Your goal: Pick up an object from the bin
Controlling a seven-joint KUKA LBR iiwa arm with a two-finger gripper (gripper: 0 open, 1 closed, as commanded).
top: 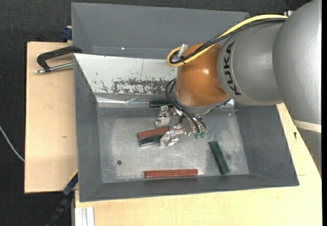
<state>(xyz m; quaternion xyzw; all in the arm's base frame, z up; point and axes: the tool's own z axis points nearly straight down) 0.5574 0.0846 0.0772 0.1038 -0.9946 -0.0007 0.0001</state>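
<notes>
With my gripper (pixel 171 130) low at the right end of the short reddish-brown block (pixel 152 134) in the middle of the bin (pixel 85 133), spread or pinched I cannot tell, I should straddle its narrow width squarely before closing and lifting straight

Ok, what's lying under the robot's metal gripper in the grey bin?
A small flat block, reddish-brown over dark green, lies on the bin floor at the gripper; its right end is covered. A dark strip pokes out behind, the rest hidden.

Arm (pixel 276 61) in from right, orange wrist cover (pixel 200 79) angled down, claw (pixel 172 130) low.
</notes>
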